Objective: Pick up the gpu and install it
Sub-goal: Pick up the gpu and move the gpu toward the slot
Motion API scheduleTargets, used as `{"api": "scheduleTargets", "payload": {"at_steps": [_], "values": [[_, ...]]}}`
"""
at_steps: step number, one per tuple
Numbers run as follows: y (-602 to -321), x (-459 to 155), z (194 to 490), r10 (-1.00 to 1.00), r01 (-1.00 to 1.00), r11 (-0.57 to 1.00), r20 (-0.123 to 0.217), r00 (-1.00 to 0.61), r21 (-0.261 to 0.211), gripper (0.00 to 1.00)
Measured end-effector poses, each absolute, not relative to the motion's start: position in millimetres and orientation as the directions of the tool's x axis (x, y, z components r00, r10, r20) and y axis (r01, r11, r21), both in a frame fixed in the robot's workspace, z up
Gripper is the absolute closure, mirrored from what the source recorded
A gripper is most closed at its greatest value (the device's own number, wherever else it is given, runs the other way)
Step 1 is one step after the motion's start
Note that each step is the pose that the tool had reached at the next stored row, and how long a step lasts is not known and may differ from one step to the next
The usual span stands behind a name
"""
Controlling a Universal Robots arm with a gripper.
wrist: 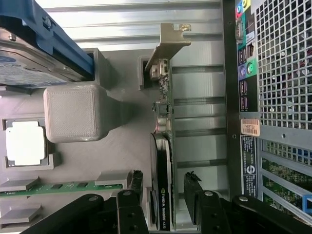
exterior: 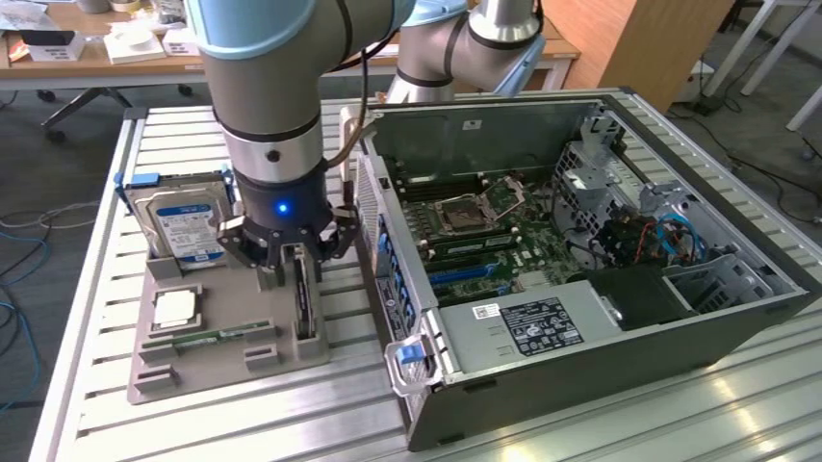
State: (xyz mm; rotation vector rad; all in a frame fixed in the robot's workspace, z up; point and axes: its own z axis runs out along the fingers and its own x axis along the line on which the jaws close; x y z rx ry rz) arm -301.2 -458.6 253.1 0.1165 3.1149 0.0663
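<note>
Here, the arm points straight down in the left middle of the exterior view. Its gripper hangs low over the tray. The jaws are spread wide, one on each side of the gpu, not squeezing it. The gpu stands on its edge in the tray. There is one gpu, one hard drive, one chip, one memory stick and one open case.

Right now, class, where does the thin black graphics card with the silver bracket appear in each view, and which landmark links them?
Exterior view: the thin black graphics card stands on edge in the grey holder tray, under the tool.
Wrist view: the card lies between the fingers of the open tool.
Shared landmark: the silver hard drive with a blue-white label.
</note>
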Motion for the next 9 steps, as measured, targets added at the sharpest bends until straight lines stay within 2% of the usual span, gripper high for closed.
{"api": "scheduleTargets", "payload": {"at_steps": [9], "values": [[-458.5, -300.4, 246.1, 0.075, 0.074, 0.996, -0.022, -0.997, 0.044, 0.53]]}}
